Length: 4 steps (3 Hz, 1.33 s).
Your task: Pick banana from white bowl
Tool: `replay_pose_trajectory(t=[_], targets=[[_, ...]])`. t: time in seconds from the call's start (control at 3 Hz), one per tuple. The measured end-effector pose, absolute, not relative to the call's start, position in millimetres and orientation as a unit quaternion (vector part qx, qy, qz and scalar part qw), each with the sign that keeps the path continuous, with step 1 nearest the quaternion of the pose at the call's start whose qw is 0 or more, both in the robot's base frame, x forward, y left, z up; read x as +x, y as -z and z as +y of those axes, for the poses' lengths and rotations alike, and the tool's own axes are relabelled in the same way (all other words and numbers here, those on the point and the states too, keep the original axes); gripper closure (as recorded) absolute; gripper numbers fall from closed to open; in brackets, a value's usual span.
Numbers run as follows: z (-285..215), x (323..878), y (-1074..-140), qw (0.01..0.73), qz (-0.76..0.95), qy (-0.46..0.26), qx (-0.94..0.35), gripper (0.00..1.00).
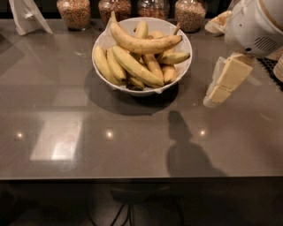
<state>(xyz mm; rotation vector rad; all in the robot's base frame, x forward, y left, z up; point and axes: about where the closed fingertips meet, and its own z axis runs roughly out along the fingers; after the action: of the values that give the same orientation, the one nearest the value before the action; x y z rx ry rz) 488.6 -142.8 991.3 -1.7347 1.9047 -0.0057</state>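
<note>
Hovering (apparently), end effector [212,98] is right of banana [146,44].

Brown-speckled yellow banana [146,44], glossy white bowl [102,40], grey-brown table [132,150], cream jaws right of the bowl

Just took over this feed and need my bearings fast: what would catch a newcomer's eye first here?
The white bowl, heaped with bananas, stands out first at the back centre of the grey table. One long curved banana lies across the top of the pile. Next is the robot's cream tool, hanging over the table to the right of the bowl and apart from it. Jars of dry goods line the back edge.
</note>
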Motion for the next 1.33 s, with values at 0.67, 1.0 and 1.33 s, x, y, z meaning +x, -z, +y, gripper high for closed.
replay_pose_trajectory(t=[0.67,1.0,1.33], targets=[[-67,539,-1012,0.331,0.653,-0.004,-0.682,0.00],[-67,539,-1012,0.331,0.653,-0.003,-0.682,0.00],[-61,550,-1011,0.341,0.642,0.002,-0.686,0.00]])
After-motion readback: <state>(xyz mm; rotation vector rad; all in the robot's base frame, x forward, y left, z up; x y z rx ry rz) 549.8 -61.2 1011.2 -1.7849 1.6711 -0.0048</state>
